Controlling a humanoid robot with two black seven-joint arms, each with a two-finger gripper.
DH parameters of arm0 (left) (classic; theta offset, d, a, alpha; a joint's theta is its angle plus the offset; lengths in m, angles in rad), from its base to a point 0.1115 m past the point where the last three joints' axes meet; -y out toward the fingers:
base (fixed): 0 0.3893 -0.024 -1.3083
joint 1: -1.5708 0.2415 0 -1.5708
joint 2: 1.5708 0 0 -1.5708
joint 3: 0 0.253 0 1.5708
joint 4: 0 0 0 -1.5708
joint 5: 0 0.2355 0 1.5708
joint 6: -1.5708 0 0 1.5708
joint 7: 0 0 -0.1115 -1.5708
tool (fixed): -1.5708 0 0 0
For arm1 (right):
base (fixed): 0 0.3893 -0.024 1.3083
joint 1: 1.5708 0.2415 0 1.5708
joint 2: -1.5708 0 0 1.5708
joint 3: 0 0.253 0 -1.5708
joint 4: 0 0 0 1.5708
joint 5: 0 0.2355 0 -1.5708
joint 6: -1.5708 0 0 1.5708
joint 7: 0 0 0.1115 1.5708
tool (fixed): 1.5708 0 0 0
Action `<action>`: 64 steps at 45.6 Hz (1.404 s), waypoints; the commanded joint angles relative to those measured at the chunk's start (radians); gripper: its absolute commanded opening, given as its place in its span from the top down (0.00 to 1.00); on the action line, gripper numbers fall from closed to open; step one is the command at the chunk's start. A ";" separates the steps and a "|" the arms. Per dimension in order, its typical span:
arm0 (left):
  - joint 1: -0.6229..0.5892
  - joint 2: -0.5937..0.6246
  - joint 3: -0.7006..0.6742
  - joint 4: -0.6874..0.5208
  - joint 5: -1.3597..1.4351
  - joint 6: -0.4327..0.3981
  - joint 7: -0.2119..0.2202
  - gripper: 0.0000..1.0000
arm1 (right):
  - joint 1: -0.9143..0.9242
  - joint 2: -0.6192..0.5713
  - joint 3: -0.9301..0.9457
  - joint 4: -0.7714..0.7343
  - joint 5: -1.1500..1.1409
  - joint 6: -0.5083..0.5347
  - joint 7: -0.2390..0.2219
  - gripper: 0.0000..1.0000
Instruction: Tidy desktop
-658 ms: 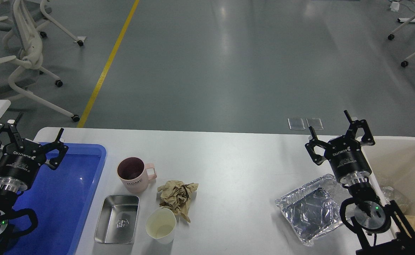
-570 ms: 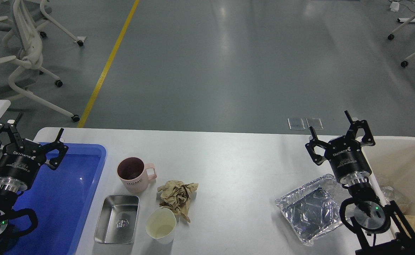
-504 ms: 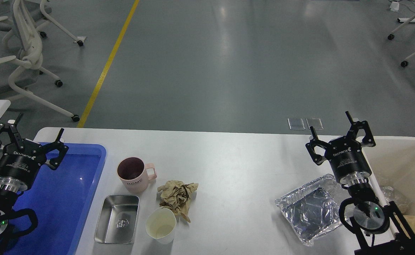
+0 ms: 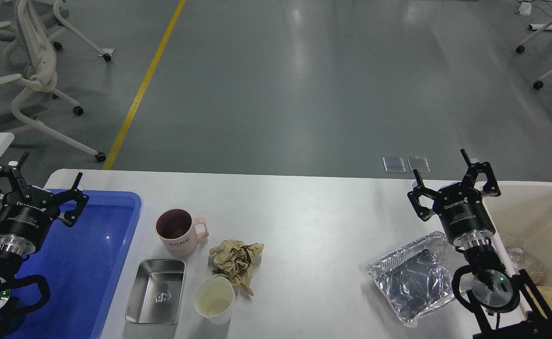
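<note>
The white desktop fills the lower part of the head view. On it stand a pink mug, a crumpled brown paper, a steel tray, a cream paper cup, and a crumpled foil tray. My left gripper is open and empty above the blue tray's far left corner. My right gripper is open and empty, raised above the desktop just behind the foil tray.
A blue plastic tray lies at the left end of the desktop. A cream-white bin with clear plastic inside stands at the right end. Office chairs stand on the floor at the far left.
</note>
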 commanded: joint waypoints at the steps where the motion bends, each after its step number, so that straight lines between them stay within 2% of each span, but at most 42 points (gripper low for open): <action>1: -0.001 0.016 0.002 -0.001 0.007 0.020 0.016 0.03 | -0.002 0.000 -0.002 0.000 0.000 0.003 0.002 0.00; 5: 0.003 0.091 0.006 -0.002 0.010 0.011 0.039 0.03 | -0.001 -0.001 -0.001 0.000 -0.001 0.005 0.002 0.00; 8: 0.010 0.172 0.017 0.002 0.010 0.012 0.083 0.03 | 0.002 -0.003 -0.001 0.001 -0.001 0.005 0.002 0.00; 12: 0.007 0.195 0.026 0.004 0.008 0.015 0.125 0.03 | 0.002 -0.004 -0.001 0.003 -0.001 0.005 0.002 0.00; 16: -0.004 0.169 0.022 0.004 0.036 0.023 0.125 0.03 | -0.004 -0.017 -0.002 0.011 -0.003 0.006 0.002 0.00; 20: -0.036 0.143 0.028 0.004 0.105 0.070 0.123 0.03 | -0.007 -0.056 -0.007 0.009 -0.021 0.011 0.002 0.00; 26: -0.040 0.172 0.055 0.001 0.269 0.124 0.125 0.03 | -0.007 -0.107 -0.030 0.007 -0.080 0.012 0.003 0.00; 34: -0.047 0.361 0.201 -0.007 0.430 0.127 0.122 0.03 | -0.004 -0.107 -0.028 0.007 -0.116 0.012 0.005 0.00; 44: -0.061 0.600 0.215 -0.030 0.444 0.106 0.091 0.03 | -0.001 -0.096 -0.028 0.003 -0.116 0.009 0.005 0.00; 53: -0.064 0.798 0.293 -0.042 0.444 -0.050 0.086 0.03 | -0.001 -0.083 -0.031 0.004 -0.116 0.009 0.005 0.00; 59: -0.064 0.873 0.330 -0.057 0.451 -0.067 0.088 0.03 | -0.002 -0.084 -0.033 0.006 -0.116 0.009 0.005 0.00; 64: -0.061 0.919 0.353 -0.140 0.537 -0.066 0.098 0.03 | -0.002 -0.086 -0.034 0.006 -0.118 0.009 0.005 0.00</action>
